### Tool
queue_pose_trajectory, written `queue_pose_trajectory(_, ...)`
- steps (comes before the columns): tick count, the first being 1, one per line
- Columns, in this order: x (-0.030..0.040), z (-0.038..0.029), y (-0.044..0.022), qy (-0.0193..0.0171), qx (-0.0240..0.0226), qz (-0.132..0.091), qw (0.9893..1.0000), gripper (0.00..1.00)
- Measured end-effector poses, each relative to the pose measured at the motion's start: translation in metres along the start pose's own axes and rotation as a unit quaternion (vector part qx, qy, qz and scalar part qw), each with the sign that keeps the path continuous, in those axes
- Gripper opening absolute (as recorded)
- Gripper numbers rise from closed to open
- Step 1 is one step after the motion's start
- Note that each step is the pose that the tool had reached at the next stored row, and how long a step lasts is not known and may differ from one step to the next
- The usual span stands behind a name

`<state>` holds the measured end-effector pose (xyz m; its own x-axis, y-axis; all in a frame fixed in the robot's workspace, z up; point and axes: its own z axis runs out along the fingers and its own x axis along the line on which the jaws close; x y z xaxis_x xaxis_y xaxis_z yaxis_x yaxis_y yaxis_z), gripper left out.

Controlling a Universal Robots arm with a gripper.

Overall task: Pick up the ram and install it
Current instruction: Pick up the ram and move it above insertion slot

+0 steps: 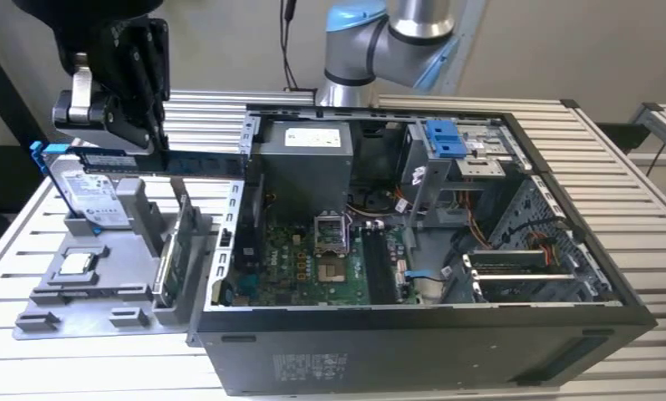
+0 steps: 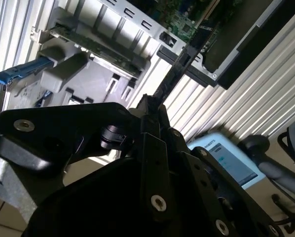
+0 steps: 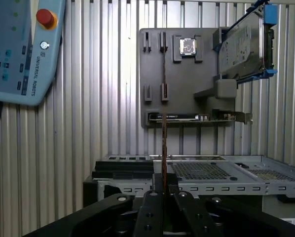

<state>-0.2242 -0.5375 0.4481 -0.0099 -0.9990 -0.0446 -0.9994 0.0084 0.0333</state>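
The fingers (image 1: 141,149) are closed on the ram (image 1: 188,163), pinching it near the middle. The stick runs out level from them toward the exterior view's left and right. It hangs in the air above the grey holder tray (image 1: 76,292) on the bench (image 1: 628,217), touching nothing below. The hard drive (image 1: 93,196) stands just under the left end. The right end reaches about as far as the near wall of the open computer case (image 1: 422,351), though whether it is over that wall or just short of it is hard to judge from this angle.

In the second wrist view the ram (image 2: 179,61) is a dark bar pointing straight away from the fingers (image 2: 150,106) toward the case. In the first wrist view it is seen edge-on (image 3: 164,148), a thin line rising from between the fingers (image 3: 164,190).

The relation that matters is between this stick and the memory slots (image 1: 379,263) on the motherboard (image 1: 310,267). The slots lie well apart from the ram, deeper inside the case and lower down. They seem to run front to back in the exterior view, while the ram's long axis runs across it. By my reading the two axes are crossed rather than lined up.
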Motion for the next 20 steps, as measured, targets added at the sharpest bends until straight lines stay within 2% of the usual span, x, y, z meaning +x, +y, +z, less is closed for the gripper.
queue_pose_trajectory(7,0.0,0.0029,-0.0113,0.0003,0.0005,-0.009,1.0,0.14)
queue_pose_trajectory(20,0.0001,0.0138,-0.035,0.0019,0.0044,-0.022,0.9998,0.14)
